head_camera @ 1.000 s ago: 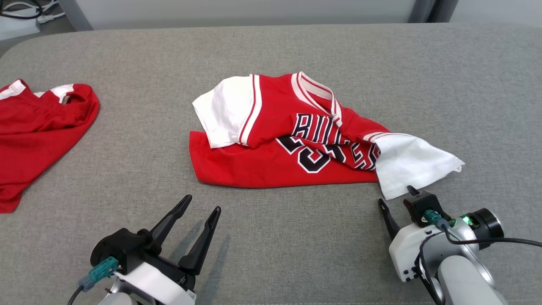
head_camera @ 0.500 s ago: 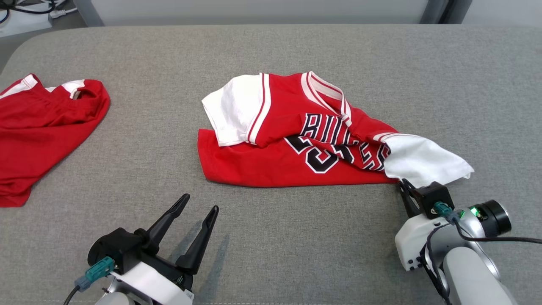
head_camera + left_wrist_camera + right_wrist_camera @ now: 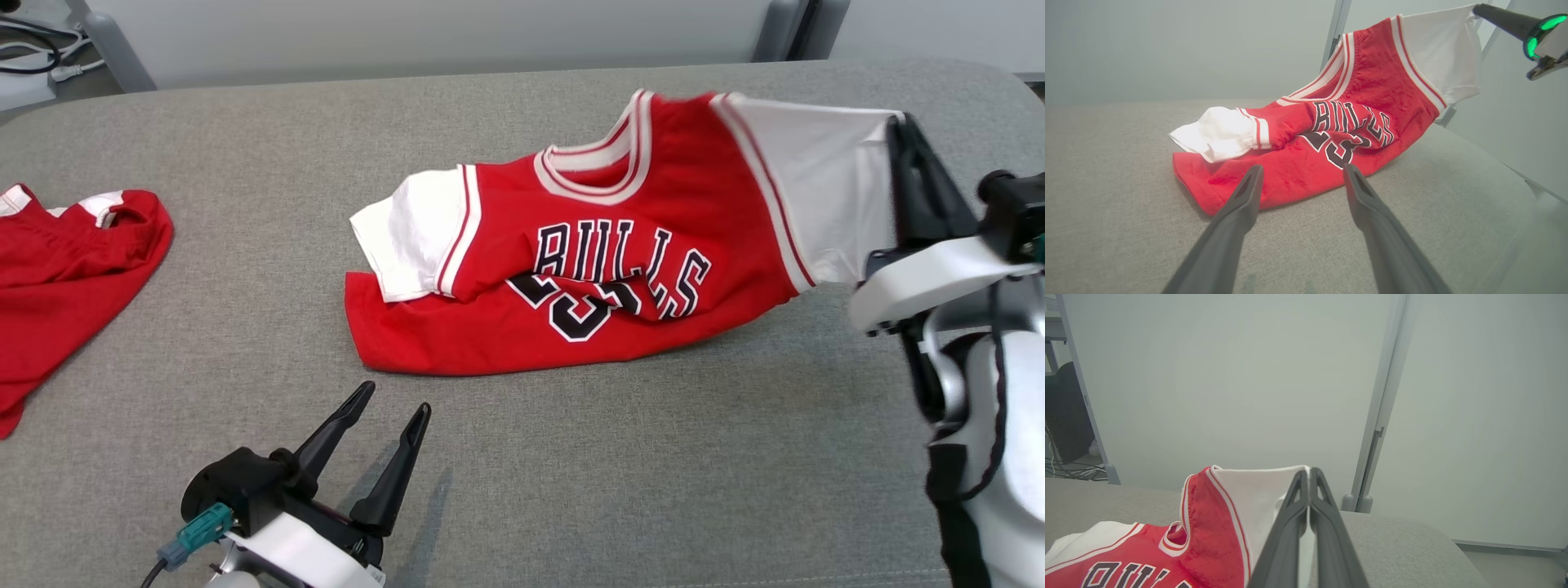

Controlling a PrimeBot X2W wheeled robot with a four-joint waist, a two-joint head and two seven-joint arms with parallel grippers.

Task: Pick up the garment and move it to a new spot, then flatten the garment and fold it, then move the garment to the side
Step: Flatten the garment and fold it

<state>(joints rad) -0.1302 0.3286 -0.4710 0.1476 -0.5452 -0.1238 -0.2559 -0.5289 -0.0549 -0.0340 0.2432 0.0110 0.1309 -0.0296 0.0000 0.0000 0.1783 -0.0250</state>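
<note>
Two right fingers (image 3: pixel 1295 514) are pressed together on the outer edge of the white sleeve (image 3: pixel 816 188), holding that corner of the jersey (image 3: pixel 620 286) up in the air at the right. From there the cloth slopes down to the middle of the grey worktop (image 3: pixel 653 474), where the other sleeve and the hem lie crumpled. The left fingers (image 3: pixel 404 453) stand wide apart and hold nothing, low at the near edge, just short of the hem. A second red garment (image 3: pixel 65 269) lies well apart at the far left. The risk as I judge it: the pinch takes only a thin edge, so the jersey's weight or its drag on the worktop may pull the sleeve free. Carried by one corner, it may also twist and land more bunched
</note>
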